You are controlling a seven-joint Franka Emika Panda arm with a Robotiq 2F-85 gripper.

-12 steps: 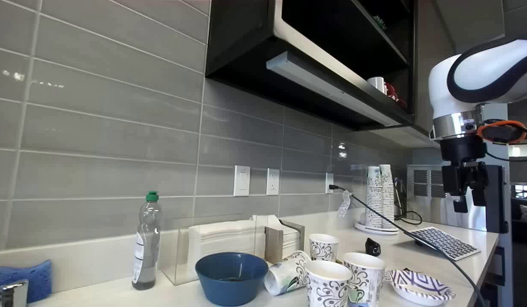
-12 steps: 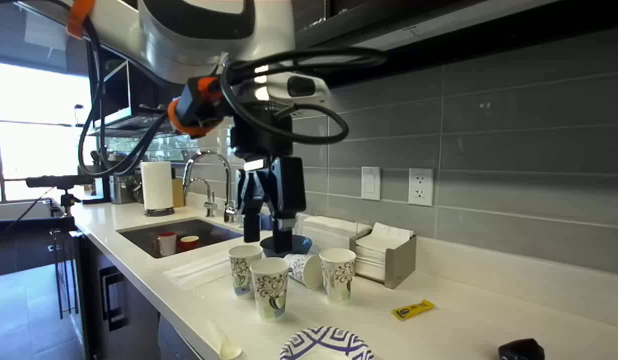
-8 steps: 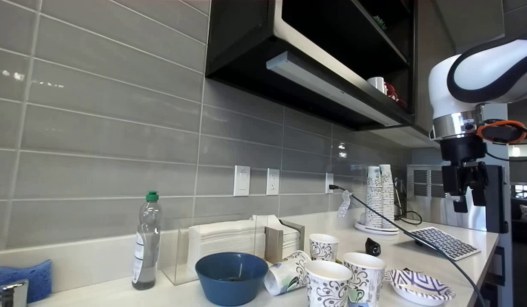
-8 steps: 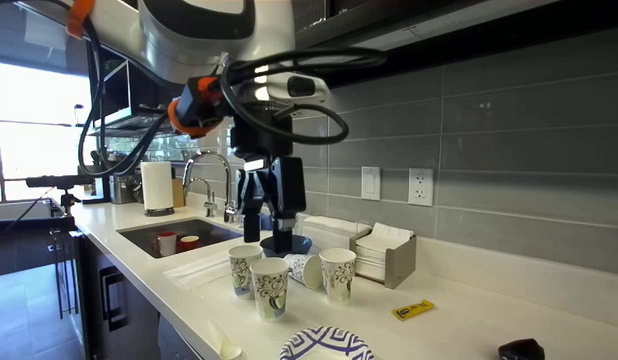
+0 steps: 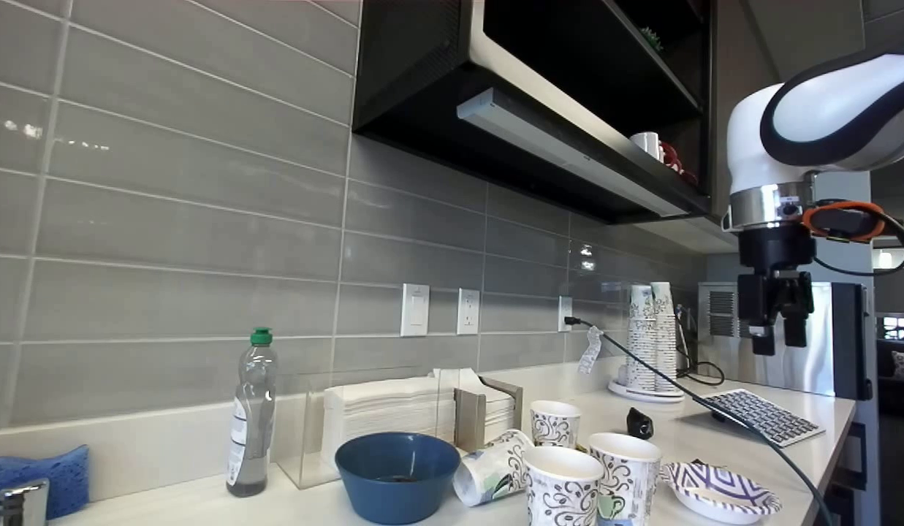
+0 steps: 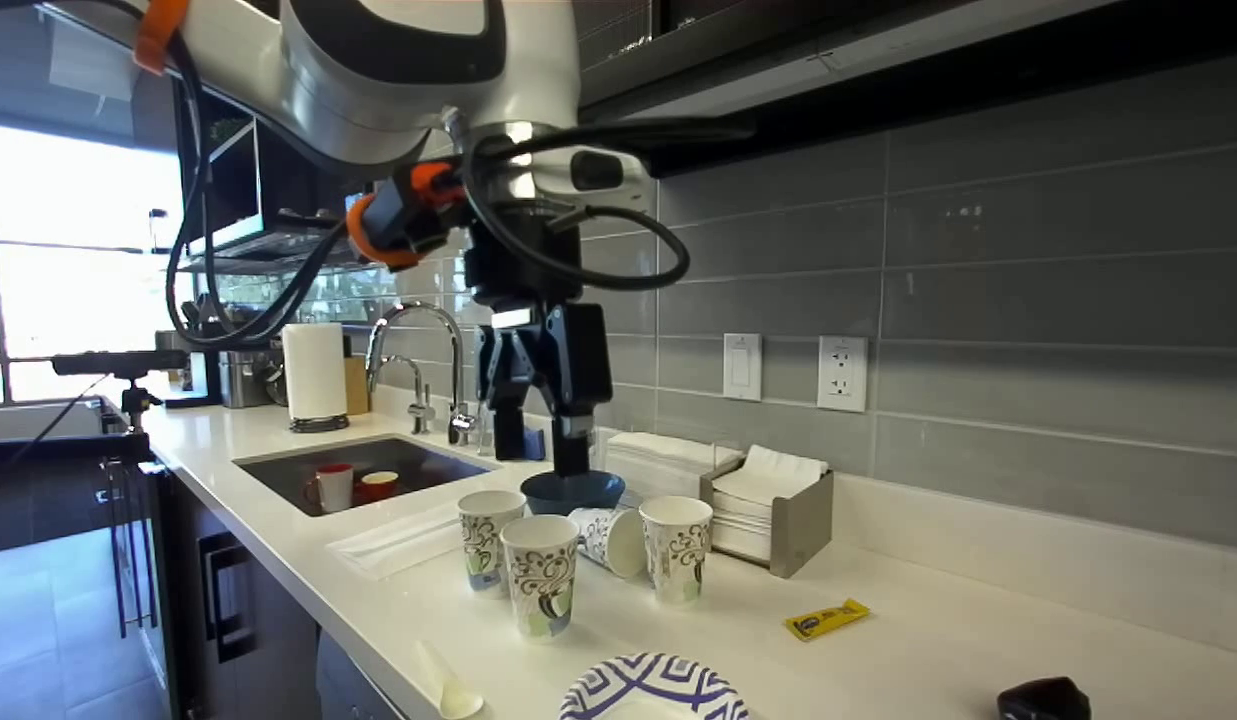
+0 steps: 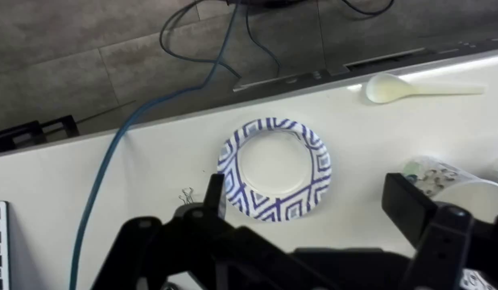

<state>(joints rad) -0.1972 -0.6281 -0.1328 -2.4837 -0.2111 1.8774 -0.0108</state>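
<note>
My gripper (image 7: 309,197) is open and empty, with its fingers wide apart. It hangs above the counter in both exterior views (image 5: 779,338) (image 6: 540,452) and touches nothing. In the wrist view a paper bowl (image 7: 273,161) with a purple and white rim lies below, between the fingertips and toward the left one. A patterned paper cup (image 7: 434,175) shows partly behind the right finger. In an exterior view three patterned cups stand upright (image 6: 541,580) (image 6: 490,545) (image 6: 676,550) and another cup (image 6: 610,540) lies on its side. A blue bowl (image 5: 397,482) stands beside the lying cup.
A pale spoon (image 7: 387,88) lies by the counter's edge; a cable (image 7: 152,104) crosses that edge. A napkin holder (image 6: 803,525), yellow packet (image 6: 826,620), black object (image 5: 639,424), soap bottle (image 5: 251,431), cup stacks (image 5: 652,340) and checkered board (image 5: 758,416) are on the counter. A cabinet (image 5: 568,161) hangs above.
The arm is still between the two earlier moments. Now the gripper is a little higher in both exterior views and farther left in one. It stays open; the objects on the counter have not moved.
</note>
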